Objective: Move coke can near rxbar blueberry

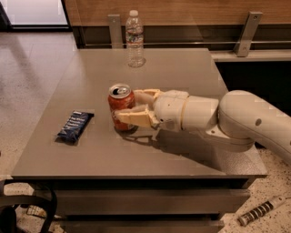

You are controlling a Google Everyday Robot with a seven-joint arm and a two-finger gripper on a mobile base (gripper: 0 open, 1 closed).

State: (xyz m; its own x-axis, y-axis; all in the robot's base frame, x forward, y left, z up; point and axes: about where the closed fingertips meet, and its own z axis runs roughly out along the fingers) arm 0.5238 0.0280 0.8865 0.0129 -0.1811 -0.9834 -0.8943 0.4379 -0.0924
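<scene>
Though cut off by the lower edge, nearest the lens and down-left of the can (pixel 120 105): black chair (pixel 27 205) on speckled floor (pixel 18 150). Down-right of the can, also on the floor: a striped, spring-like rod (pixel 261 211). Next, under the can: grey table (pixel 182 68), front edge toward the lens. Left of the can and slightly nearer, bare tabletop between: rxbar (pixel 75 126), lying flat, dark blue, long side angled away. Mid-table: can upright, silver top up, held by the gripper (pixel 126 106), jaws clamped on it, one cream finger (pixel 132 117) across the near side, the other behind the far side. Unclear whether standing on the tabletop or held just off it. Right of the can: thick cream arm (pixel 236 120), stretched in from the right edge, shadow beneath. Beyond the can, near the far table edge: clear water bottle (pixel 134 40), upright, well apart. Farthest behind: rail posts (pixel 248 34) and wood panelling (pixel 182 13).
</scene>
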